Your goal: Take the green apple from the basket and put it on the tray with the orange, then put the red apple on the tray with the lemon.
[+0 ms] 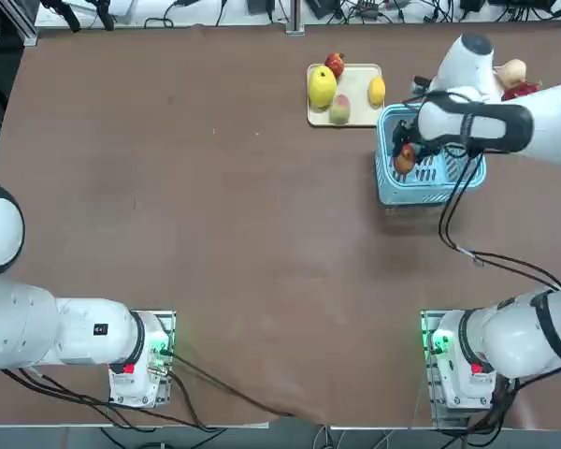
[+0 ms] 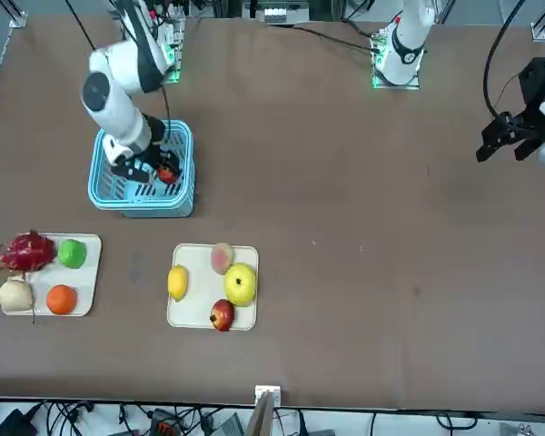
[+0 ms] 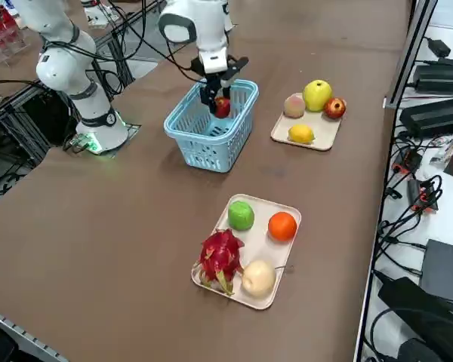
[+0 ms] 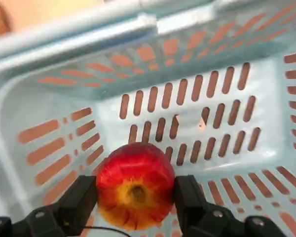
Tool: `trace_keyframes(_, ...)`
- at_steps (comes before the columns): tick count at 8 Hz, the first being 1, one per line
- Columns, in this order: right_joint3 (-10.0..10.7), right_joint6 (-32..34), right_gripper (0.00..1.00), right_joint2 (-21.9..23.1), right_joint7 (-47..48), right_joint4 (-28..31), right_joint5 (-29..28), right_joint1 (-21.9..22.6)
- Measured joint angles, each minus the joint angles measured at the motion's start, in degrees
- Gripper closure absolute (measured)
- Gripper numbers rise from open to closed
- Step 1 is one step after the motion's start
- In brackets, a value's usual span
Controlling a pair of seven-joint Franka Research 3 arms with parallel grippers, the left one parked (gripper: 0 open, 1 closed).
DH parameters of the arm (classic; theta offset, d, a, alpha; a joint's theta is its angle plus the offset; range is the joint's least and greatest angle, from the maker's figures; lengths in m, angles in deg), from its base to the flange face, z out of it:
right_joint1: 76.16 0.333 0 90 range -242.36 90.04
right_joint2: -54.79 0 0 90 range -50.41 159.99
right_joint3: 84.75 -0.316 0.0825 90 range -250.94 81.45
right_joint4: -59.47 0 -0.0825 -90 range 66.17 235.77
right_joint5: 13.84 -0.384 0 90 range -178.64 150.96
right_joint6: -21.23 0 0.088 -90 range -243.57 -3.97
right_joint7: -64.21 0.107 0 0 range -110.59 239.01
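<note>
Right gripper (image 4: pixel 135 197) fingers clamp the red apple (image 4: pixel 135 185) inside the basket (image 4: pixel 212 123); apple's underside hidden

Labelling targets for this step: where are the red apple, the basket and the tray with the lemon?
red apple (image 4: pixel 134 185), right wrist view, its front face.
basket (image 3: pixel 198 148), right side view, near wall.
tray with the lemon (image 2: pixel 197 303), front view, bare centre.

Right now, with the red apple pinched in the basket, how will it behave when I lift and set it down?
The red apple looks round and glossy, so it may slip or twist between the right gripper fingers. On the flat tray with the lemon it will probably roll once released.
</note>
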Motion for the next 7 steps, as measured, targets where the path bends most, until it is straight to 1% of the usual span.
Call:
trace_keyframes(1, 0.2, 4.3, 0.12, 2.6, 0.3, -1.8, 0.0, -0.1)
trace_keyframes(2, 0.2, 9.6, 0.12, 4.0, 1.1, -4.9, 0.7, -0.2)
trace_keyframes(4, 0.2, 23.1, 0.12, 4.2, 3.5, -16.6, 4.0, -1.2)
trace_keyframes(5, 0.2, 26.5, 0.12, 2.7, 4.7, -22.7, 4.2, -1.7)
trace_keyframes(6, 0.2, 27.1, 0.12, -0.2, 6.9, -28.0, 4.2, -1.8)
trace_keyframes(7, 0.0, 26.6, 0.12, -4.8, 9.3, -33.2, 4.1, -1.7)
